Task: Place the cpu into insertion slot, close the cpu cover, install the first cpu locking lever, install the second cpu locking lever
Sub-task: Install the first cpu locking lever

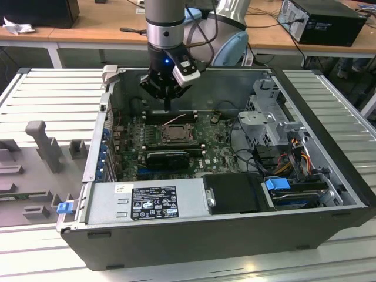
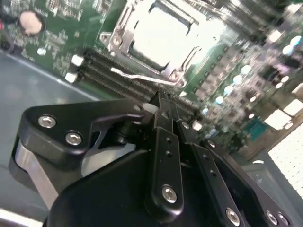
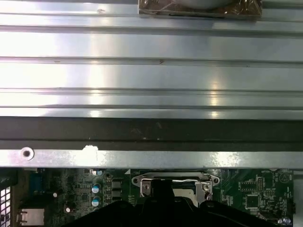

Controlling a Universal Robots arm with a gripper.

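The cpu (image 2: pixel 165 33) lies in the insertion slot (image 1: pixel 175 133) on the green board, its pale face showing through the window of the cpu cover (image 2: pixel 118 40), which lies flat over it. A thin wire locking lever (image 2: pixel 142 75) runs loose along the socket's side nearest the gripper, and in the exterior view that lever (image 1: pixel 178 118) stands slightly raised. My gripper (image 2: pixel 158 101) hangs above the board just behind the socket, fingers pressed together with nothing between them. In the exterior view the gripper (image 1: pixel 168 107) points down near the memory slots.
The open computer case holds a grey power supply (image 1: pixel 147 202) at the front, a black graphics card (image 1: pixel 167 157) beside the socket, long memory slots (image 1: pixel 167 114), and a metal drive cage (image 1: pixel 267 117) with cables (image 1: pixel 294 153). The case's back wall (image 3: pixel 151 80) stands close behind.
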